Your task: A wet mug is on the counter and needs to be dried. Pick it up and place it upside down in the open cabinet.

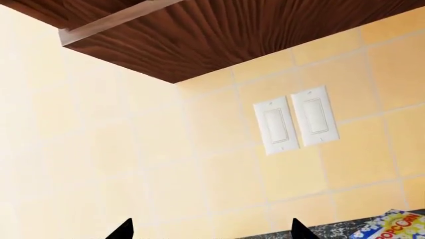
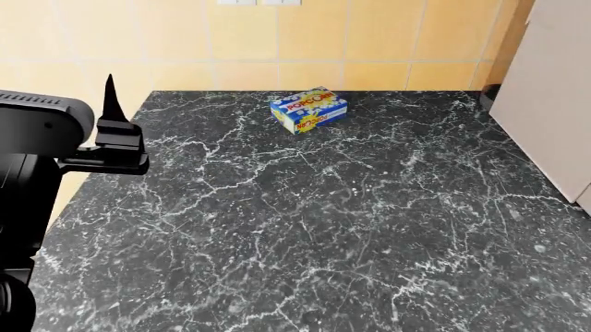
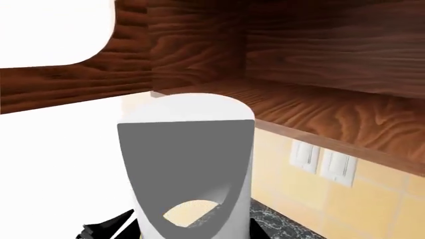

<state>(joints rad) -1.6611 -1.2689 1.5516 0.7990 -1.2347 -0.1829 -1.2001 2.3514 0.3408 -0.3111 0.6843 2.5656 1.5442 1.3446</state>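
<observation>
Between the right fingers point(image 3: 109, 226), of which only a dark sliver is shown in the right wrist view, the mug point(image 3: 189, 164) is carried aloft. It is judged to be clamped, since nothing else supports it. Its loop handle is turned toward the camera, and whether the rim points up or down cannot be told. Just beyond it the open wooden cabinet point(image 3: 319, 114) is seen.

The left fingers point(image 1: 125, 231) are spread wide with nothing between them, raised toward the tiled wall and its switches point(image 1: 295, 122). On the marble surface point(image 2: 323, 228) only a popcorn box point(image 2: 309, 109) and a dark object at the back right corner are left.

The mug is judged stiff, light, glossy and slippery when wet, and breakable if dropped. A firm hold across the body, not the handle, is advised.
</observation>
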